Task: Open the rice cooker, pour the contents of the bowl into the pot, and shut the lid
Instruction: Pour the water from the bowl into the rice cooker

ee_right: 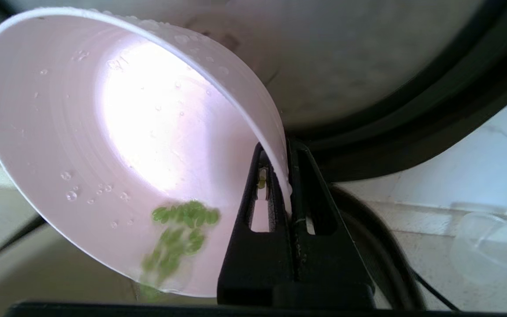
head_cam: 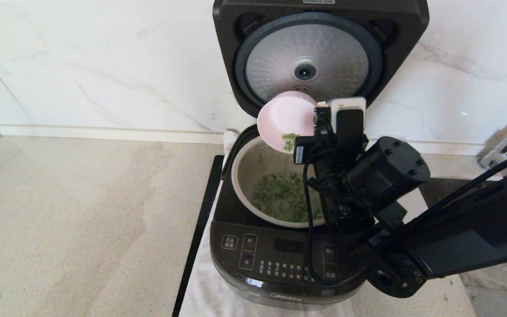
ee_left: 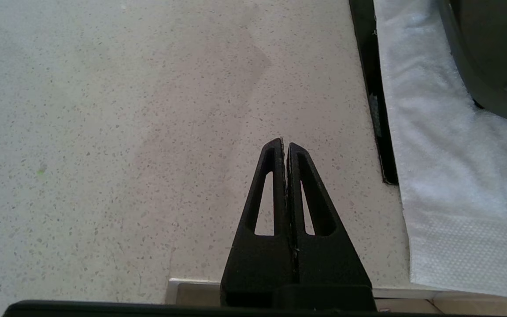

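Above the open pot [head_cam: 253,169], a tipped pink bowl [head_cam: 285,119].
The right gripper [ee_right: 285,176] pinches its rim; green bits [ee_right: 178,233] slide out. The left gripper [ee_left: 285,147] hangs closed, empty.

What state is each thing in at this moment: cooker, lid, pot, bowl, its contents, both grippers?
rice cooker: open.
lid: swung upright.
pot: seated in the cooker, green bits inside.
bowl: tipped steeply over the pot.
contents of the bowl: last bits sliding out.
right gripper: shut on the bowl's rim.
left gripper: shut, empty, over the counter.
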### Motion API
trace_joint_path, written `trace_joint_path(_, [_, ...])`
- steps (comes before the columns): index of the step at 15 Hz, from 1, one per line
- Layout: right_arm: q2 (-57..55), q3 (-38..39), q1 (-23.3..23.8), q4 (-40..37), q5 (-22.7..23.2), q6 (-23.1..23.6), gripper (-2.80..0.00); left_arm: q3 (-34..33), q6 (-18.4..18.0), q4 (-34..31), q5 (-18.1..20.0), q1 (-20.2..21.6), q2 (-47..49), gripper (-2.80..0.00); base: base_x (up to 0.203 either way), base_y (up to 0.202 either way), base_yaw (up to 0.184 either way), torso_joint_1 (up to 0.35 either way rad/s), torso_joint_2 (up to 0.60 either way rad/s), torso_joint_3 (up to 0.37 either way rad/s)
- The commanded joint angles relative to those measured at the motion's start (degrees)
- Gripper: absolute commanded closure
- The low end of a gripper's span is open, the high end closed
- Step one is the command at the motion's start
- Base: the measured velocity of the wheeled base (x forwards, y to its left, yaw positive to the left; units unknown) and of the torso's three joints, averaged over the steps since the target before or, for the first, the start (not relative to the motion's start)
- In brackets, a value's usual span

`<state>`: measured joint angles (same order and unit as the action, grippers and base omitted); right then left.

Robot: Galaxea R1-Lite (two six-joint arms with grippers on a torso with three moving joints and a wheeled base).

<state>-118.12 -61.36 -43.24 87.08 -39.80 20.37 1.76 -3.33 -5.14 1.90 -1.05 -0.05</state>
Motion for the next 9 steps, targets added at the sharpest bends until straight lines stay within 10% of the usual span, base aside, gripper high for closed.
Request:
trace_joint_path(1, [-1.0,-0.5,-0.9,0.6,-0.1,0.3,0.00,0.0,0.0,0.0,0.0,0.0,-0.1,0.00,0.000,0.000,0.000,0.000,0.00,0.000])
trace_joint_path(9, [-0.2,-3.2,-1.4,0.6,-1.4,0.6,0.00,0.0,0.0,0.0,0.0,0.1,0.0,0.00,0.000,0.000,0.000,0.000,0.00,0.000])
